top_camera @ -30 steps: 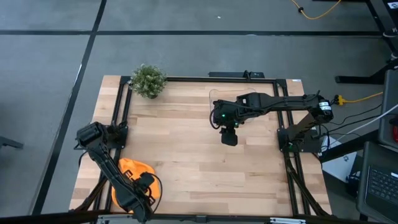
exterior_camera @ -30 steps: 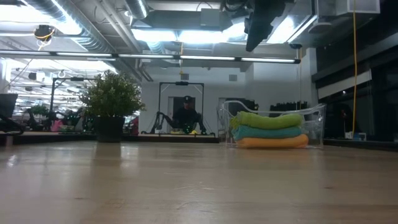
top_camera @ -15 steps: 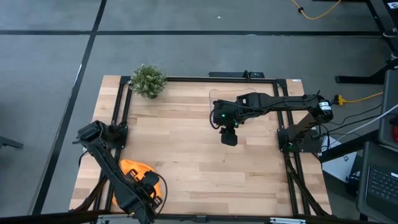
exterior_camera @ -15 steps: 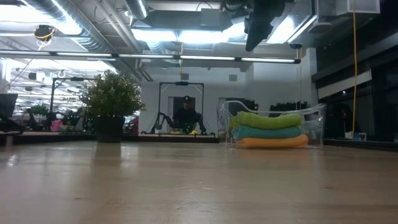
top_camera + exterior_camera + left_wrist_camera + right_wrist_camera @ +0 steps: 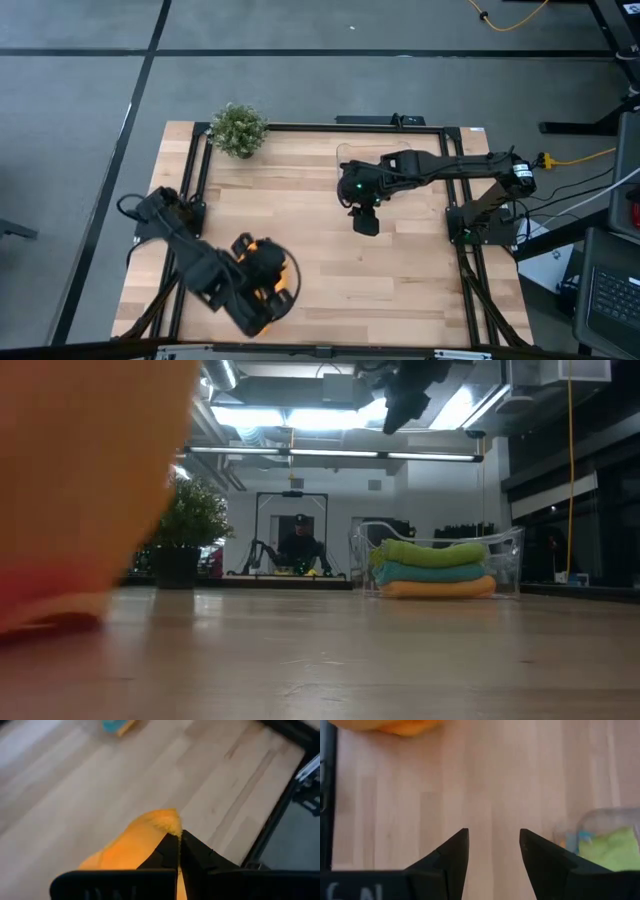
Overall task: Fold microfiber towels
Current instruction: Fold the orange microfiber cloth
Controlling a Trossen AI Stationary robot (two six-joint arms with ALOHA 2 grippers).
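Carrying the orange towel (image 5: 272, 283) near the worktop's (image 5: 330, 250) front edge, our left end effector (image 5: 179, 851) pinches its edge; right end effector (image 5: 493, 851) hangs spread; next we'd spread it flat.

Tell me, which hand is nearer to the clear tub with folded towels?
The right hand. It hangs open above the table just in front of the clear tub. The left hand, shut on an orange towel, is far across the table.

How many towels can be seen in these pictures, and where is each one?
4. Three lie folded and stacked in the clear tub: green towel on top, blue towel in the middle, orange towel at the bottom. A second orange towel hangs from the left end effector, pinched shut.
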